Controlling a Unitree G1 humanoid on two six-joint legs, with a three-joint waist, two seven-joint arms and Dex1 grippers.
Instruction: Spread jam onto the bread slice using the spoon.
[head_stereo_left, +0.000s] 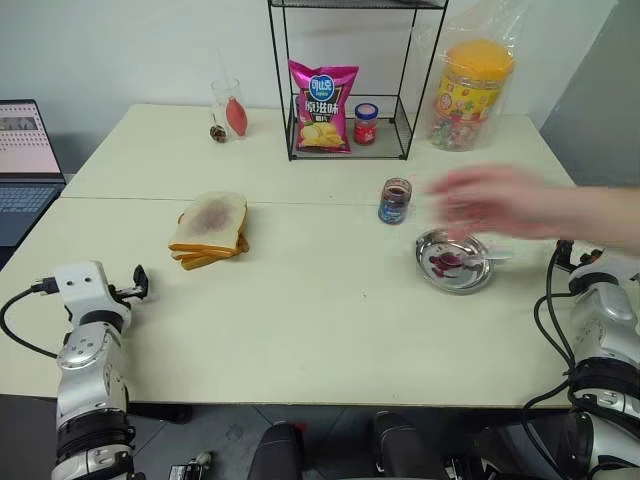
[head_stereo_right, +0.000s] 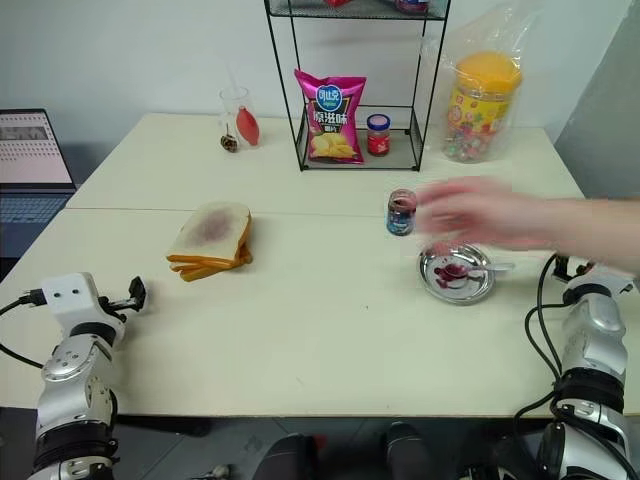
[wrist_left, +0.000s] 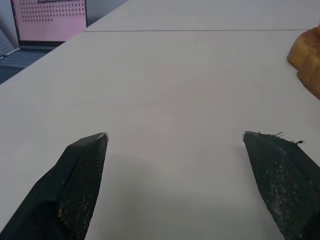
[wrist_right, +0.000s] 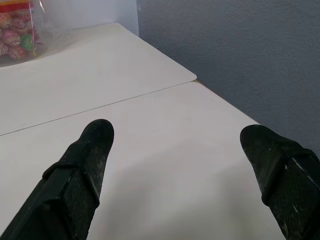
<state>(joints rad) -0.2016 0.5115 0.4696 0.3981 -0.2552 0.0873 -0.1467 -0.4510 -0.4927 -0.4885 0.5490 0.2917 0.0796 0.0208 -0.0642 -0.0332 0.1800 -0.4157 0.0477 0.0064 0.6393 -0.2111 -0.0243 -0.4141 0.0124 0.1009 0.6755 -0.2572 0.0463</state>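
Cream bench (head_stereo_left: 330, 310) is shared with a person's hand (head_stereo_left: 500, 205) blurred above the spoon (head_stereo_left: 480, 259) in its dish (head_stereo_left: 455, 262), so collision is risked if either wide-open, empty pincer (wrist_left: 175, 142) is advanced.

I see the jam (head_stereo_left: 395, 201) jar, small clear glass with blue label, lid off, upright mid-table. The spoon (head_stereo_left: 478, 258) lies in a metal bowl (head_stereo_left: 455, 262) smeared purple, just beside the jar. The bread stack (head_stereo_left: 209, 229), top stained purple, sits well apart.
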